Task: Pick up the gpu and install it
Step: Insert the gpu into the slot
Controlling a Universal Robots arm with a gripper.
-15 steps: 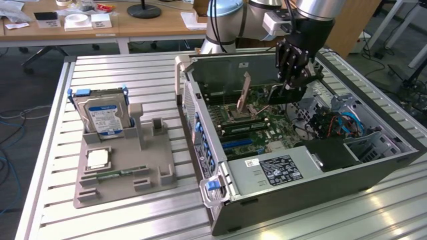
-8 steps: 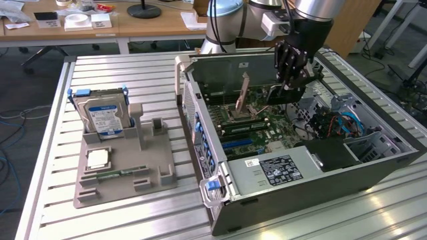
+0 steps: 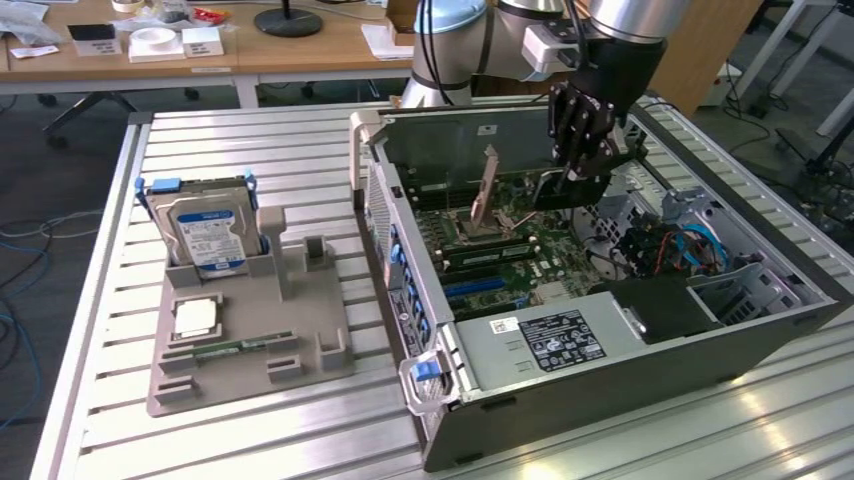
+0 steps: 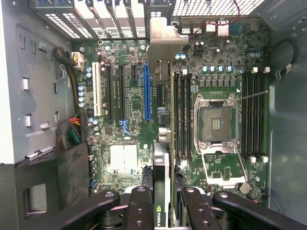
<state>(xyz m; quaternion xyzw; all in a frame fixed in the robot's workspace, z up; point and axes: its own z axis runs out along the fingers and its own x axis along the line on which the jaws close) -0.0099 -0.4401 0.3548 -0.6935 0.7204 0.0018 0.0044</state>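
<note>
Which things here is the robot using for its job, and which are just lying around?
For the job: the gpu, gripped by the end effector; the open computer case with its motherboard.

Just lying about: the hard drive, the grey holder, the memory stick, the tape roll.

The gpu shows a green board edge, a black cooler with a green logo, and a silver end bracket. The gripper is black. The motherboard is dark green with black slots, one blue slot and one white slot. The computer case is grey. The hard drive is silver with a blue-white label, and its holder is plain grey. The table is pale silver, striped by grooves.
</note>
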